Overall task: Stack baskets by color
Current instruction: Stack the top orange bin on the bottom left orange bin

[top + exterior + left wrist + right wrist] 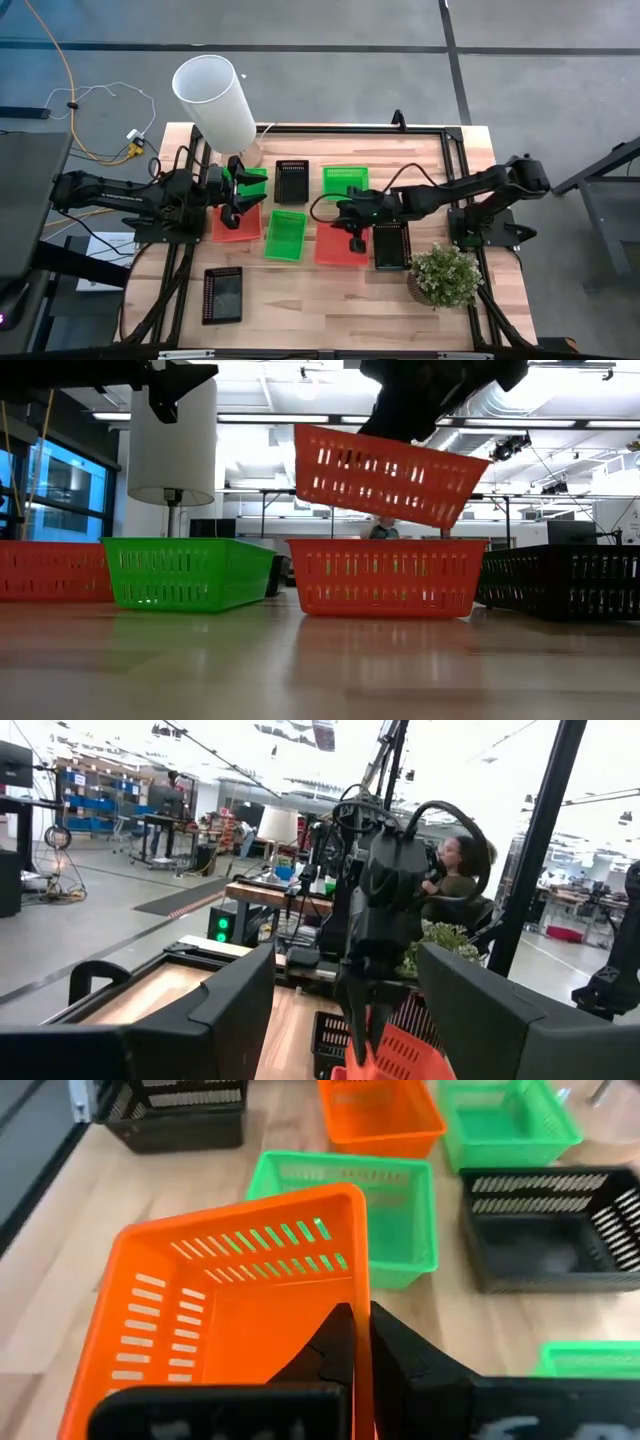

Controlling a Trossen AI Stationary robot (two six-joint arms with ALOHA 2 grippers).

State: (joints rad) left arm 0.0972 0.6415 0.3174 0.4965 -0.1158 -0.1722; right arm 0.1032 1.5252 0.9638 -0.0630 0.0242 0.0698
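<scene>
My right gripper (352,225) is shut on a red basket (385,475), which hangs tilted above a second red basket (385,578) standing on the table. A third red basket (237,224) lies at the left, below my open left gripper (238,205). Green baskets lie at centre (285,236), far centre (345,180) and far left (252,182). Black baskets lie at the far side (292,180), to the right (392,246) and near the front (222,295). My right gripper holds the red basket by the rim of one side wall (360,1285), one finger inside the basket (335,1342) and one outside. The fingers slant down from the table's right side. The basket is lifted clear and tilted, with one end lower (440,510).
A tall white cylinder (215,100) stands at the far left. A small potted plant (445,275) sits at the near right, beside the black basket. Black frame rails (455,150) run along the table's edges. Bare wood shows at the front centre.
</scene>
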